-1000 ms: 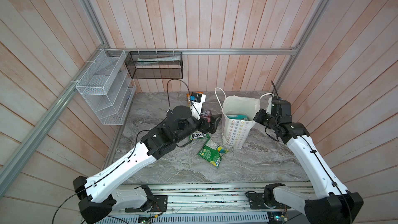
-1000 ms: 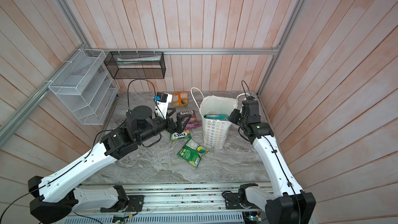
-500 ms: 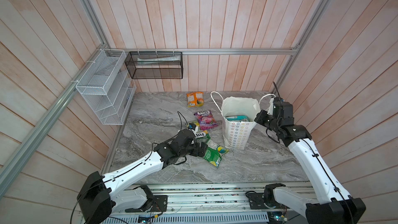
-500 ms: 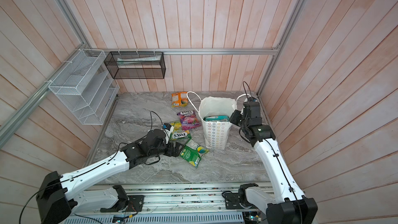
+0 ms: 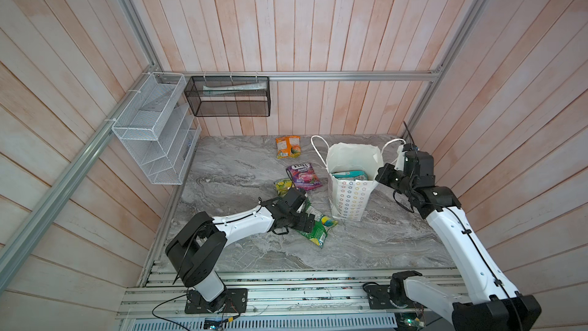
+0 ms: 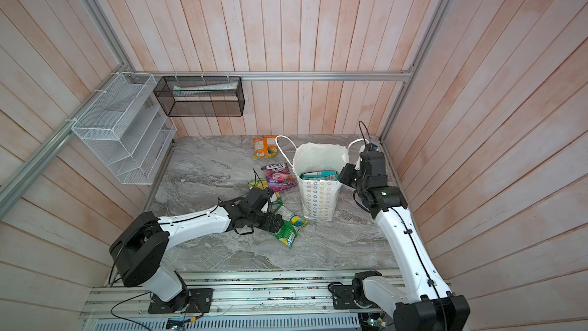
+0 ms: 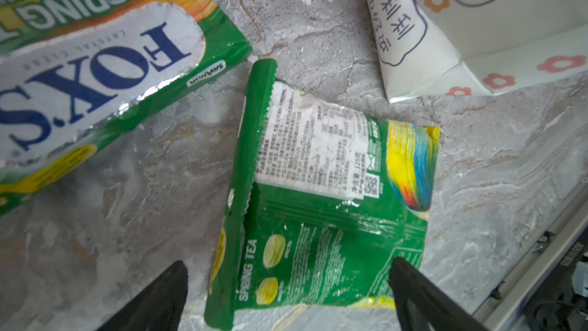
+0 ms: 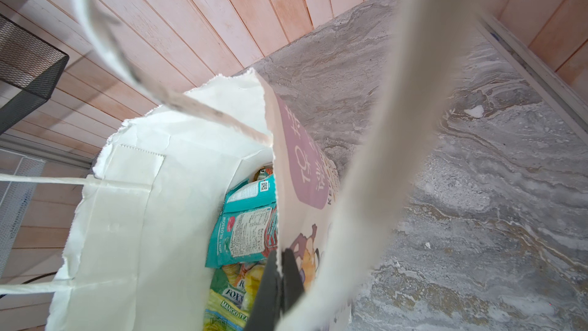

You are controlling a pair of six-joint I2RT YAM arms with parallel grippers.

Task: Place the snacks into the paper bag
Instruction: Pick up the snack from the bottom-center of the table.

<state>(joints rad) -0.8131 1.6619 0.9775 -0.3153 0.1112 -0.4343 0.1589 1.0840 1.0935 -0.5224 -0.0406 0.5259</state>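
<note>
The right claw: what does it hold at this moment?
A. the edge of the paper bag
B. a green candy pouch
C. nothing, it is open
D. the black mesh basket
A: in the right wrist view the right claw is shut on the side wall of the paper bag, right at its top edge.

Upright paper bag (image 5: 350, 199), loose snacks (image 5: 304, 176) alongside
</note>
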